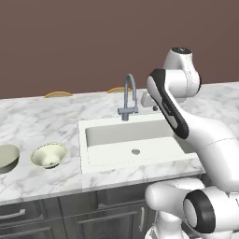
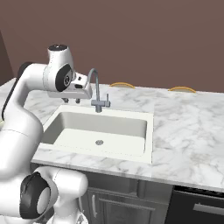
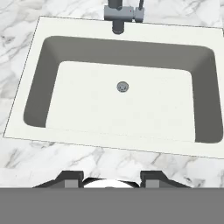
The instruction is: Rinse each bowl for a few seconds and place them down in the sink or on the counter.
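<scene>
Your end effector [image 2: 71, 100] hangs above the front edge of the sink [image 2: 61, 124], roughly in line with the grey faucet [image 2: 97, 92], with its two dark fingertips [image 3: 70, 179] set apart and nothing between them. Looking down from the hand, you see the white basin [image 3: 127, 109] spread below, its round drain [image 3: 123, 86] near the middle and the faucet base [image 3: 123, 14] at the far rim.

Both bowls sit on the bench [image 1: 42, 126] well away from your end effector, off to the left of the sink. You find the cream bowl [image 1: 48, 155] upright near the front edge, with a strip of marble between it and the sink's left rim. Just beside it, further left, the grey-beige bowl [image 1: 7, 158] is cut off by the picture's edge.

Around the sink you have a marble band on every side; the front band is narrow and ends at the bench edge above the dark cabinets [image 1: 70, 214]. To the right of the sink a long stretch of marble [image 2: 188, 131] lies open.
</scene>
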